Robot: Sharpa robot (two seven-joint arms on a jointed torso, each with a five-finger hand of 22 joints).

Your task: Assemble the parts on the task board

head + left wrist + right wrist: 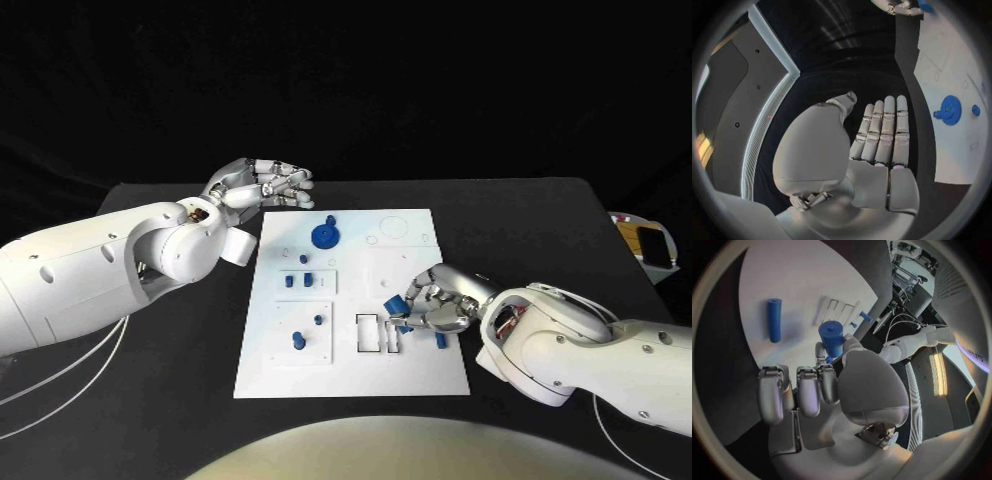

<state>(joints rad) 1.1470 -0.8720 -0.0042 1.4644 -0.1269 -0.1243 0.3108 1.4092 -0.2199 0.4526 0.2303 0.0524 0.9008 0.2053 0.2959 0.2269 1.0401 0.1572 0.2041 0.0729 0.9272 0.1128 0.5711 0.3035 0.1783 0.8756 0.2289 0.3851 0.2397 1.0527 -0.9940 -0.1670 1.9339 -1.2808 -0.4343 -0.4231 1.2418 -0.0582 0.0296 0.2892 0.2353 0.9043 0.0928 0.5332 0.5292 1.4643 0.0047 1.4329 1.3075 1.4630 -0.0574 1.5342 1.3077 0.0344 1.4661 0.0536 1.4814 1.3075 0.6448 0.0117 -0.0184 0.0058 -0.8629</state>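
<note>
The white task board [418, 375] lies mid-table. My right hand [444, 303] is at the board's right edge and pinches a short blue cylinder [392, 305] [832, 337] between thumb and finger, well above the board. A blue peg [441, 340] [774, 320] lies flat on the board beside that hand. A blue gear [327, 235] [949, 110] sits near the board's far end. Several small blue parts [297, 341] stand in the left-hand panels. My left hand [267, 186] [879, 145] hovers off the board's far left corner, fingers straight, holding nothing.
A rectangular slotted frame [371, 333] sits on the board next to my right hand. A white and orange device [649, 245] lies at the table's right edge. Black tabletop [173, 400] surrounds the board.
</note>
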